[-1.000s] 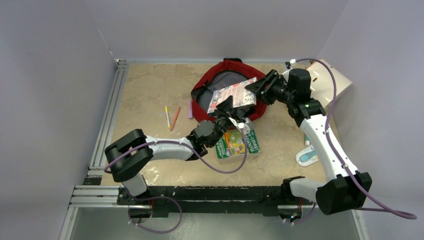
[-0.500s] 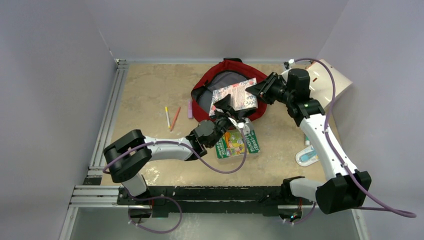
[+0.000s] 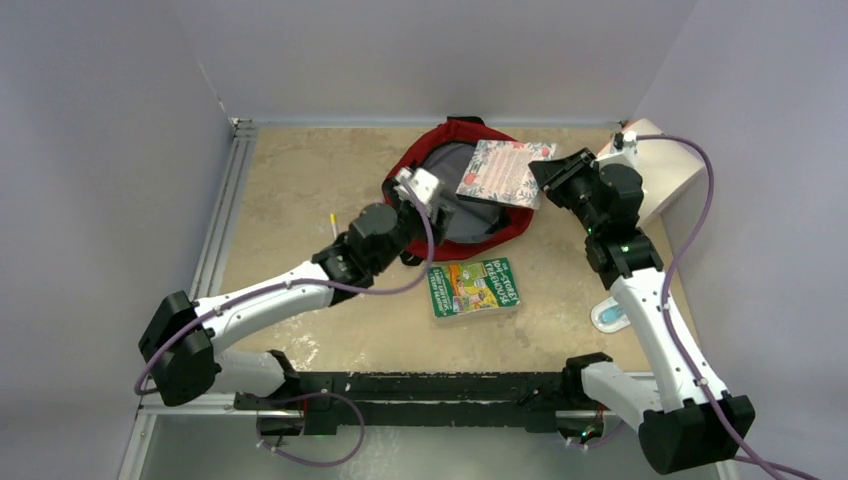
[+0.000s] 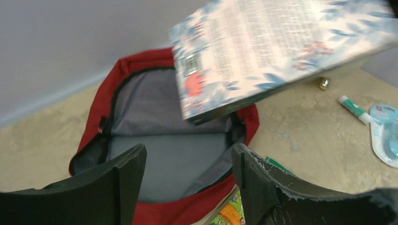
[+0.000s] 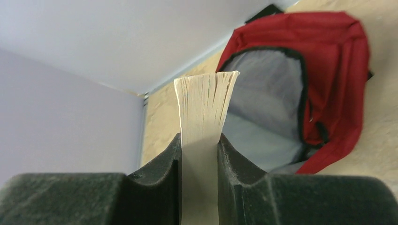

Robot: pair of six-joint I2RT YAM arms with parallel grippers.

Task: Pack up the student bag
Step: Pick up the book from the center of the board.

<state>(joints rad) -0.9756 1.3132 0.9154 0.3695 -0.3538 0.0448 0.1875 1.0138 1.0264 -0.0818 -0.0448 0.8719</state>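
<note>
Pinching the floral-covered book (image 5: 205,101) by one edge, the right gripper (image 5: 199,145) may let it pivot past the dark-red fabric student bag (image 5: 338,56) ahead; left gripper (image 4: 187,157) gapes empty.

Looks steeply down in the top external view from high above and behind the arm bases, well away from the student bag (image 3: 470,222), taking in the whole table (image 3: 300,190). Sits close at the bag's near-left side in the left wrist view, facing over its open mouth past the left gripper (image 4: 187,154). Peers leftward from the bag's right in the right wrist view, right gripper (image 5: 199,138) and floral book (image 5: 204,103) filling the foreground. Shares across all three the bag's grey-lined opening and that book.
</note>
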